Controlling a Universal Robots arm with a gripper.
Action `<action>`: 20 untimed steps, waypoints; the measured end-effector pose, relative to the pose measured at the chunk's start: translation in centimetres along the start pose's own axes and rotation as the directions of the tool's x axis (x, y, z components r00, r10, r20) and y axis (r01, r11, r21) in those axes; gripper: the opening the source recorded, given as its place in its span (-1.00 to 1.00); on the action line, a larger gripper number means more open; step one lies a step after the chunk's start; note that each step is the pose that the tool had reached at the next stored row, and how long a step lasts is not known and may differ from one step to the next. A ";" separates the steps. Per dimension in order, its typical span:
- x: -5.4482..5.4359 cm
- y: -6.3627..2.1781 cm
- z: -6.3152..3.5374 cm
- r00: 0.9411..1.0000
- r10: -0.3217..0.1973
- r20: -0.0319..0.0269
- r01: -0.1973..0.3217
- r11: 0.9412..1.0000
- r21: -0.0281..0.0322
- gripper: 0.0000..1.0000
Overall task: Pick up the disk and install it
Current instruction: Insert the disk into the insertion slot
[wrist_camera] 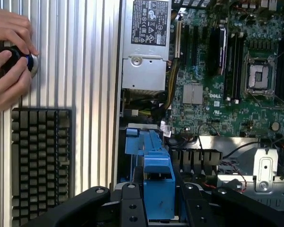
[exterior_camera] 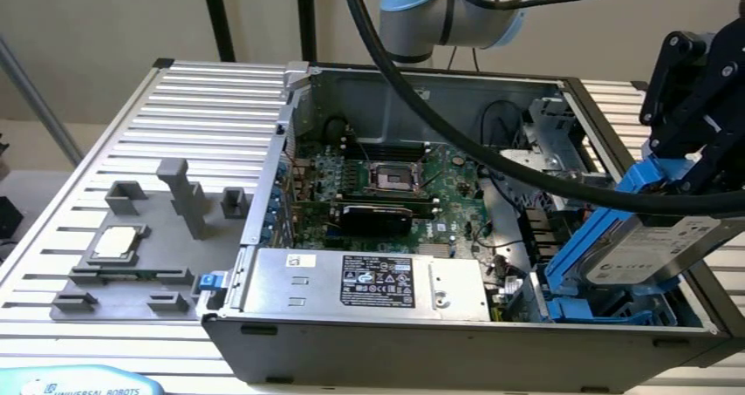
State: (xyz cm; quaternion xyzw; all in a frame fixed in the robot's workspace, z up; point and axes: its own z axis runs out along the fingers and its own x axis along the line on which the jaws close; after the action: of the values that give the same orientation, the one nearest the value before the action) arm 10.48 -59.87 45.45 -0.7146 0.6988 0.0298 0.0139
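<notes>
Exterior view: pincer (exterior_camera: pixel 695 175) clamps the disk (exterior_camera: pixel 647 251), jaws half closed. Its long axis stands steep, lower end toward the computer case (exterior_camera: pixel 466 347).

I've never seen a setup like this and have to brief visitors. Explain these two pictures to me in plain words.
The machine is a robot arm with a claw at its end. One picture comes from a camera off the arm; the other from a camera on its wrist, looking past the claw. An open computer case lies on a ribbed metal table. At the exterior view's left sits a grey tray with a small silver chip. The claw grips the disk, a silver drive in a blue frame, tilted over the case's end at the exterior view's right. The wrist view also shows a keyboard and a person's hands on a round knob.
</notes>
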 end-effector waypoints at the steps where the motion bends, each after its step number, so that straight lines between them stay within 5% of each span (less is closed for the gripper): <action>1: 0.0 -0.01 0.05 1.000 0.000 0.000 0.000 1.000 0.000 -0.35; 20: -0.2 -0.06 0.55 1.000 0.000 0.000 0.000 1.000 0.000 -0.35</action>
State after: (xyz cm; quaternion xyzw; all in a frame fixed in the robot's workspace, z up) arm 10.53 -59.59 44.92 -0.7146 0.6987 0.0298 0.0138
